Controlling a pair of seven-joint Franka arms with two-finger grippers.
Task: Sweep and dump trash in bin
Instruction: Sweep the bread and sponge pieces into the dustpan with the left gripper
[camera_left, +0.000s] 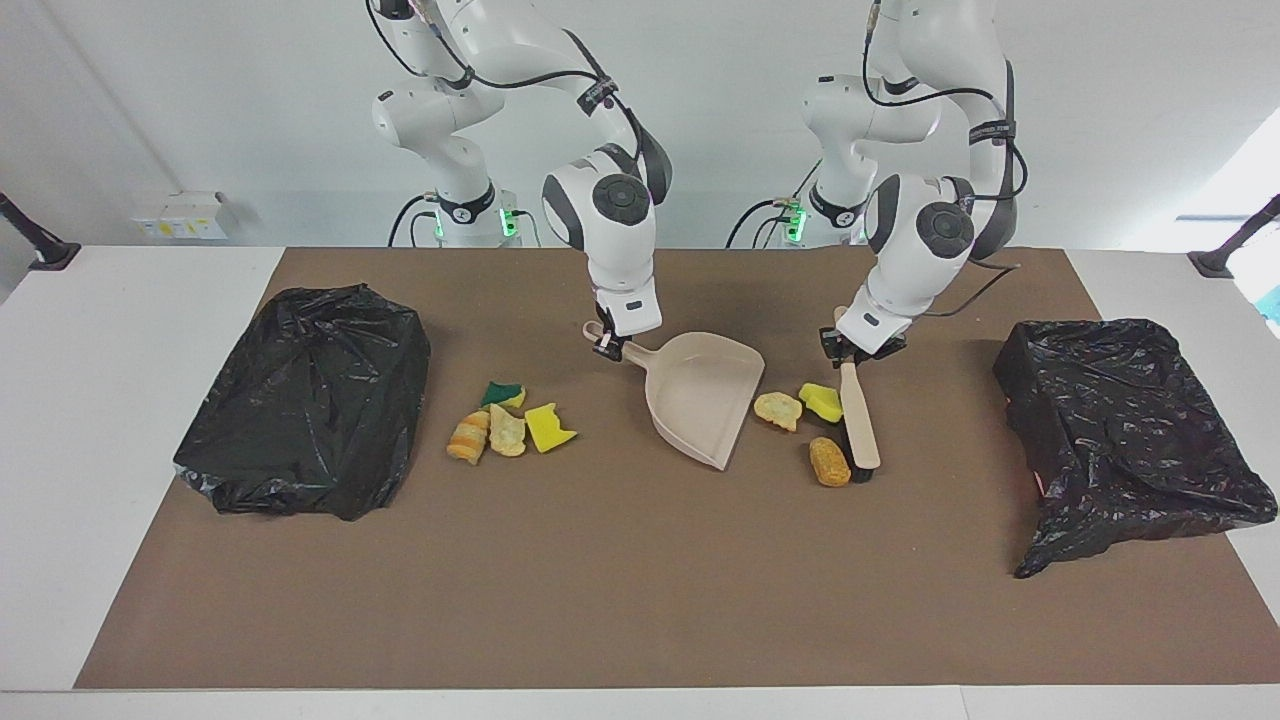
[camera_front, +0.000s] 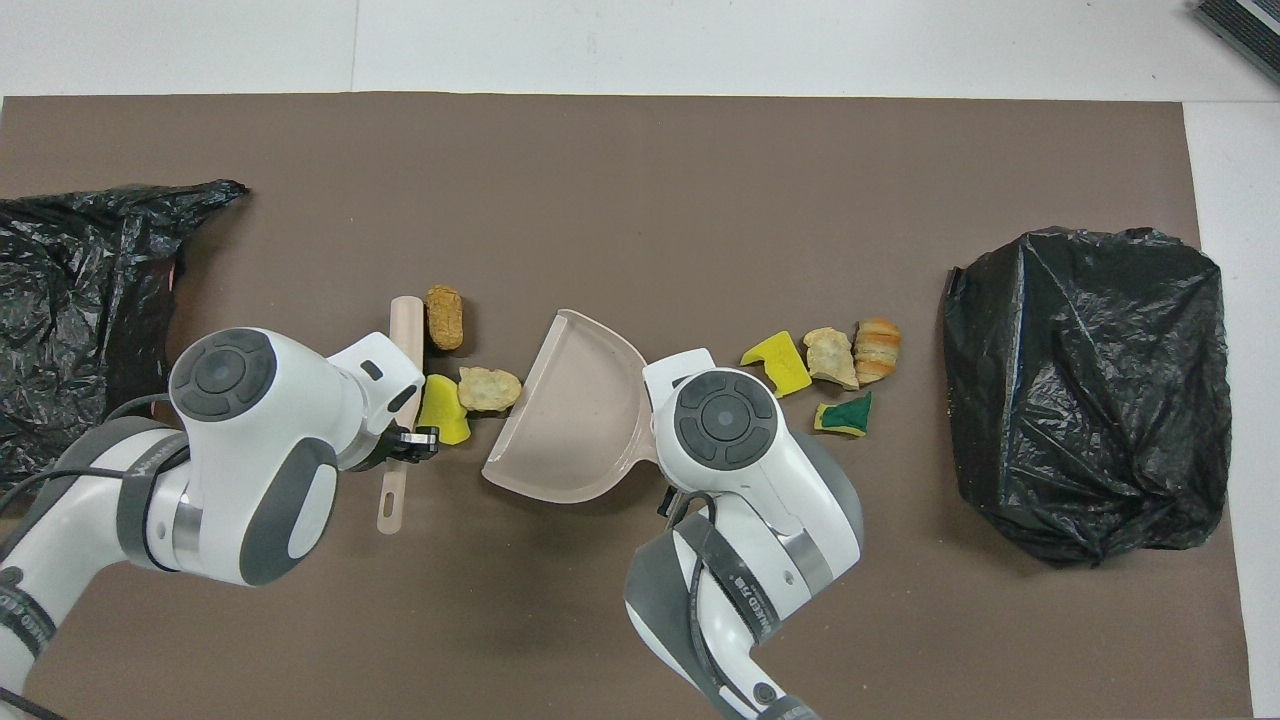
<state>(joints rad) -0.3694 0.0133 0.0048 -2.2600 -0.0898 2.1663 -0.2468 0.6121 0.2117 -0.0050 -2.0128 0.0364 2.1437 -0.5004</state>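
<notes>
Sweeping has just started, and a few things could go sideways. The dustpan (camera_left: 700, 398) is held by its handle, pinched in the right gripper (camera_left: 607, 348), with the pan's open edge turned toward the left arm's end of the table. The brush (camera_left: 858, 422) is held at its handle, clamped by the left gripper (camera_left: 838, 350), with its bristles set just beside the scraps. If the pan's lip is not kept flat on the brown mat (camera_left: 620, 580), the pieces could get shoved under it instead of in. If the brush is dragged too fast, the light sponge bits could be flicked past the pan.

Three scraps are bunched between the pan and the brush: a pale bread lump (camera_left: 777, 410) almost touching the pan's edge, a yellow sponge piece (camera_left: 820, 401) against the brush, and an orange bread lump (camera_left: 829, 461) by the brush head. Four more sit well apart from the pan, toward the right arm's end: a green-backed sponge (camera_left: 503, 393), a yellow sponge wedge (camera_left: 548, 427), a pale crust (camera_left: 507, 431) and a striped roll (camera_left: 468, 437). All look small and light. A black bag-lined bin (camera_left: 305, 400) sits near those four, and a second bag (camera_left: 1125, 430) lies at the left arm's end.
</notes>
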